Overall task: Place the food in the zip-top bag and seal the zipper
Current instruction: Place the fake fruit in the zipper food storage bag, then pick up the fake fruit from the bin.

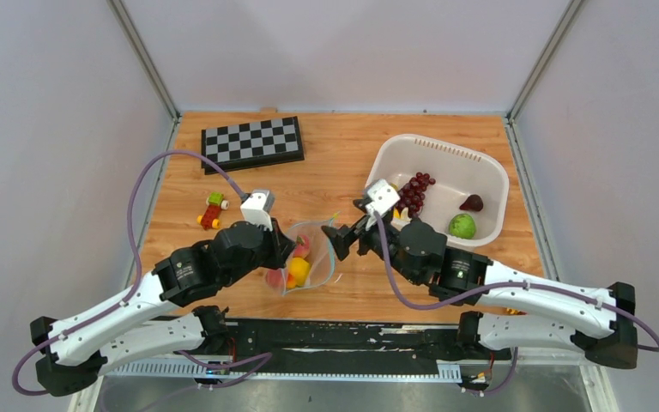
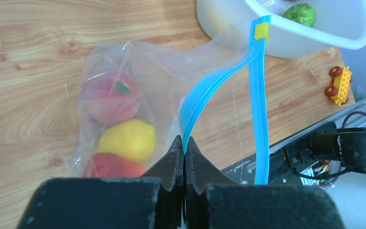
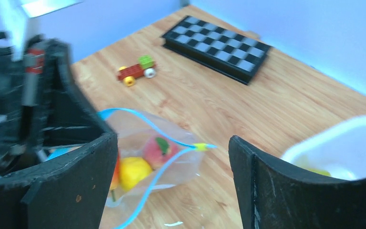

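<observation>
Left of the zip-top bag (image 1: 319, 243) we see a toy block car (image 1: 213, 210), with a checkerboard (image 1: 252, 142) behind it. Our left gripper (image 2: 184, 151) is clamped tight on 1 lip of the teal zipper (image 2: 219, 83), and the zipper's 2 lips stand apart. Inside the bag lie 3 fruits: a peach (image 2: 112, 98), a lemon (image 2: 126, 140) and a red fruit (image 2: 107, 166). Just right of the bag, our right gripper (image 3: 171, 157) hangs with its fingers spread wide, holding nothing. Farther right of the bag, the white basket (image 1: 489, 167) holds purple grapes (image 1: 415, 190) and a green fruit (image 1: 462, 226).
</observation>
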`<state>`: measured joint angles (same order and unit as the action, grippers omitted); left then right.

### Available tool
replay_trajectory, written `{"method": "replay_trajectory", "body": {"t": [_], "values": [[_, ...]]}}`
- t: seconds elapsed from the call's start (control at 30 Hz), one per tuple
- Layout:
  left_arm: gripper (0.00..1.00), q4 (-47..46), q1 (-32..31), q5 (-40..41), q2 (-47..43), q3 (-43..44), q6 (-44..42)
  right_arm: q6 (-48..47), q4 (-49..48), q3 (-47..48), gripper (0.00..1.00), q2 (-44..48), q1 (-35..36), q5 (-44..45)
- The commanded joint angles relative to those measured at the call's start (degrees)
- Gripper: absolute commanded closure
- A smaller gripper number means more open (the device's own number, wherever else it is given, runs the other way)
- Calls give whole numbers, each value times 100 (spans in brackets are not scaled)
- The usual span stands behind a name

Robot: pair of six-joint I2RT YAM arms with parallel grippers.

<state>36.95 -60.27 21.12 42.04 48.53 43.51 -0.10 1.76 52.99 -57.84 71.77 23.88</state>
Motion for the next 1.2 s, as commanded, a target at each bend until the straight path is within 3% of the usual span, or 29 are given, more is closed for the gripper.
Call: {"method": "replay_trajectory", "body": {"t": [0.0,0.17,0.37,0.5,0.8,0.93,1.17], "values": [[100,-269,0,96,-52,-53,81,904,470,-253,14,421,-423,1643],[100,-282,0,116,-24,-37,79,2322,1656,-368,14,735,-2238,859],[100,-258,0,252,-24,-24,56,2241,1778,-382,10,181,-4680,-737],[100,-176,6,284,-7,59,24,2080,1626,-44,8,-775,-5658,-1335],[100,-151,1,320,-114,-16,47,1931,1444,1139,2,-3079,-6210,-1968],[100,-98,4,359,-59,76,-18,1908,1123,1310,1,-3547,-6236,-2017],[100,25,4,431,48,251,-99,1947,1731,1822,7,-4390,-6225,-1852]]}}
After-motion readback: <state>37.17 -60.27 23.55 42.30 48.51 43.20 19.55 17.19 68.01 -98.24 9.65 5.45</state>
